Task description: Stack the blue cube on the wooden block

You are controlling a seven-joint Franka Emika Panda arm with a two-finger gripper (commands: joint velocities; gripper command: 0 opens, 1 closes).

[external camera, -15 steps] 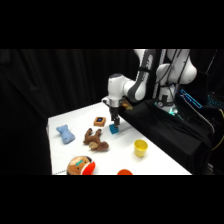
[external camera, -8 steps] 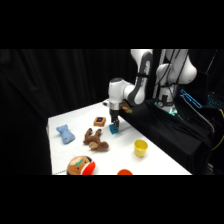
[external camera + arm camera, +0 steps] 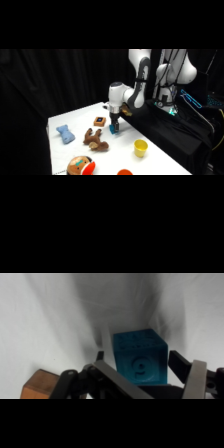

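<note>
1. Claw (image 3: 141, 376) low over the table, its two fingers standing either side of the blue cube (image 3: 139, 358); in the wrist view the cube fills the gap between them, with dark finger parts close at both flanks. The fingers look closed in to about the cube's width, but whether they already press on its faces I cannot tell.
2. Blue cube appears to rest on the white table (image 3: 45, 319) rather than hang in the air: its shadow meets its far edge. In the side view the cube (image 3: 114, 131) shows as a teal patch right at the fingertips of the claw (image 3: 115, 128).
3. Wooden block (image 3: 100, 121) lies just beside the cube, towards the table's far-left corner, with its dark square mark up. In the wrist view one tan corner of the block (image 3: 36, 385) shows at the bottom left, apart from the cube.
4. Judgement: the arm comes straight down so the fingers can take opposite flat faces, which should keep the cube level for stacking. The block being so close, only a short lift and sideways carry would be needed.
5. Further out stand a brown plush animal (image 3: 94, 139), a pale-blue bone-shaped toy (image 3: 65, 133) and a yellow cup (image 3: 141, 147), all well clear of that short path.
</note>
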